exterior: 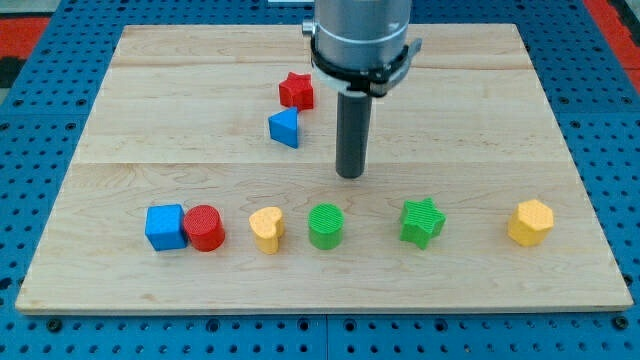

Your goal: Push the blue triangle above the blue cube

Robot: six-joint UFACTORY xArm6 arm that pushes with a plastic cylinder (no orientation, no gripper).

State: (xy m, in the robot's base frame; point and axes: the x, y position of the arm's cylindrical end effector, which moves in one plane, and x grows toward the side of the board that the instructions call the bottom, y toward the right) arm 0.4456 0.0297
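Blue triangle [285,129] just left of my tip [349,175]

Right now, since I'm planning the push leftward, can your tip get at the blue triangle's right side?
Probably yes. My tip stands just right of and slightly below the blue triangle, with bare board between them. The red star sits above the triangle, off that path.

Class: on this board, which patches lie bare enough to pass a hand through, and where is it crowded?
Bare: the left stretch above the blue cube, and the right side above the yellow hexagon. Crowded: the bottom row, and around the red star, blue triangle and my tip.
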